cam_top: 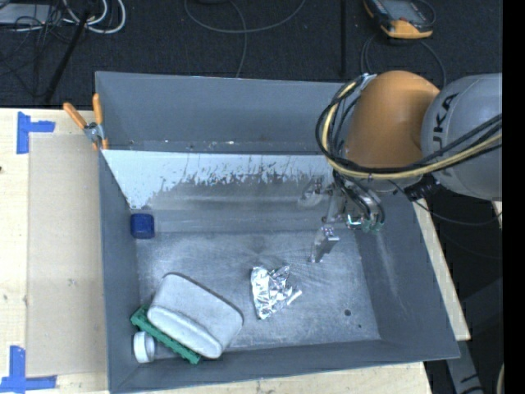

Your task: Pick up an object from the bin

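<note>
My gripper (322,249) hangs over the right half of the bin floor, below the orange wrist cover, with one thin finger pointing down and nothing seen between its fingers. A crumpled piece of silver foil (271,291) lies on the floor just below and to the left of the gripper, apart from it.
A white pouch-like thing (193,315) lies on a green strip (166,341) in the bottom left corner, with a small white cap (143,348) beside it. A small blue cap (142,225) sits against the left wall. The arm covers the bin's upper right corner.
</note>
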Controlling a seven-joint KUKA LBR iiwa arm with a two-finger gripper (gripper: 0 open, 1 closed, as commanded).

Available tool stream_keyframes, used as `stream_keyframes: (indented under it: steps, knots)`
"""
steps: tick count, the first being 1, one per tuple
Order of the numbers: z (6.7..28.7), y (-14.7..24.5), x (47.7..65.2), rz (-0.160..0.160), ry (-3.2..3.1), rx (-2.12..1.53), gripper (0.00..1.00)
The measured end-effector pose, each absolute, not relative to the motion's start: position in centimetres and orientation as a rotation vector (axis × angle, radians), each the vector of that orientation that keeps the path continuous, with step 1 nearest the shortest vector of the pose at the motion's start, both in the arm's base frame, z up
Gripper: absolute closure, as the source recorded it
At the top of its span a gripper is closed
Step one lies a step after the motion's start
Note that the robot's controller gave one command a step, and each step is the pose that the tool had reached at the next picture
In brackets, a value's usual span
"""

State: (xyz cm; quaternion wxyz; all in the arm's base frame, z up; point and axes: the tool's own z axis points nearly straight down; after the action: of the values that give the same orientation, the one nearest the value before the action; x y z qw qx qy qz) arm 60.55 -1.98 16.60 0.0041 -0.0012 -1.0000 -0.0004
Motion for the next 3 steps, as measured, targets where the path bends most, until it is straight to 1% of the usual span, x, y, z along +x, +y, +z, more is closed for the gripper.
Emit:
stream_keyframes:
  steps: [1,2,3]
  knots:
    - [7.4,2.7,54.6,0.004,-3.145,0.192,0.00]
    - [10.0,-0.3,51.2,0.001,-3.138,-0.034,0.00]
    - [9.9,1.5,48.6,-0.001,-3.135,-0.015,0.00]
